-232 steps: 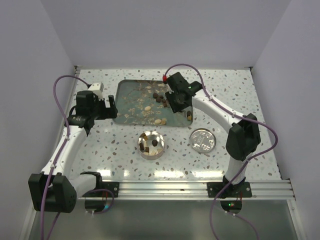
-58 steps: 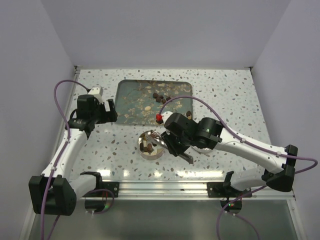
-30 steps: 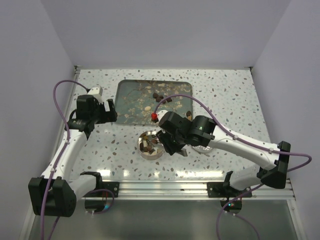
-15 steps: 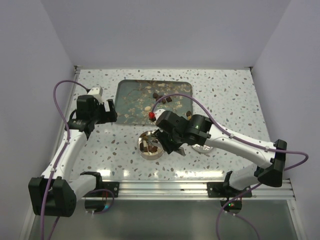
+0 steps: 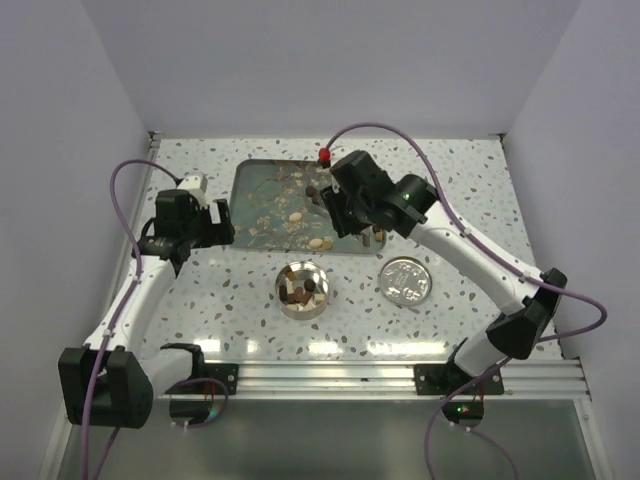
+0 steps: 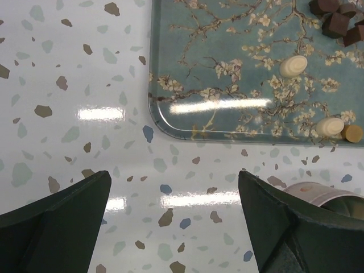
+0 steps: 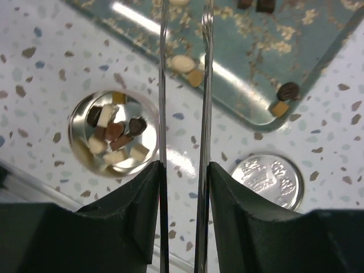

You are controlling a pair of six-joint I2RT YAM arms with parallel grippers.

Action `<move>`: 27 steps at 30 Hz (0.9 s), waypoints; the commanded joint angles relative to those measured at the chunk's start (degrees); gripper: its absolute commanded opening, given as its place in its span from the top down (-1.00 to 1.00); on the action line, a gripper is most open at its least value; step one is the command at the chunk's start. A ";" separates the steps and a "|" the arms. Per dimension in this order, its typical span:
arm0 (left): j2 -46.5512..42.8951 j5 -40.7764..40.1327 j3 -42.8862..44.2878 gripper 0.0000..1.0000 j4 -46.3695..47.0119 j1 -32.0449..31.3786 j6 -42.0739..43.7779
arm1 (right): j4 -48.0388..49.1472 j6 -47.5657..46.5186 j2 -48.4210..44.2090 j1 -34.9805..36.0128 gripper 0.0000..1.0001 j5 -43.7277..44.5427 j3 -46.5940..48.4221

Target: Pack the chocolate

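Note:
Chocolate pieces (image 5: 296,217) in cream, tan and dark brown lie scattered on the teal flowered tray (image 5: 262,195). More chocolate pieces (image 7: 114,133) fill the round metal tin (image 5: 303,289) in front of the tray. My right gripper (image 5: 352,222) hovers over the tray's right half. Its two thin metal blades (image 7: 161,85) stand a narrow gap apart with nothing between them. A cream oval (image 7: 183,63) and a tan square (image 7: 196,78) lie near the tray's edge below the blades. My left gripper (image 6: 173,222) is wide open over bare tabletop, just off the tray's near left corner (image 6: 165,128).
The tin's embossed silver lid (image 5: 405,280) lies flat to the right of the tin. A dark disc (image 7: 288,91) and a tan square (image 7: 279,108) sit in the tray's near right corner. Dark pieces (image 6: 335,17) cluster at the tray's middle. White walls enclose the table.
My right arm has swung from over the tin back up to the tray's right half. The left arm has not moved.

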 commanded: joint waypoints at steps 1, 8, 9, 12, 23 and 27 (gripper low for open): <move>1.13 -0.25 1.82 -1.00 2.44 0.35 1.72 | 2.48 -6.09 3.70 -4.44 0.17 0.98 5.52; 2.45 -0.26 2.53 -1.00 2.17 0.35 2.60 | 5.73 -8.13 10.56 -11.03 0.17 -0.43 6.41; 2.45 -0.26 2.44 -1.00 2.08 0.44 2.86 | 6.34 -7.95 11.26 -11.82 0.17 -0.78 5.45; 2.37 -0.43 2.00 -1.00 2.00 0.35 3.22 | 8.01 -7.86 12.32 -12.79 0.17 -1.40 3.43; 3.68 -0.08 2.52 -1.00 2.08 0.35 2.52 | 11.27 -7.87 16.10 -13.32 0.17 -3.24 0.26; 3.86 0.01 2.61 -1.00 2.26 0.35 2.25 | 11.71 -8.30 17.86 -13.50 0.17 -3.16 0.61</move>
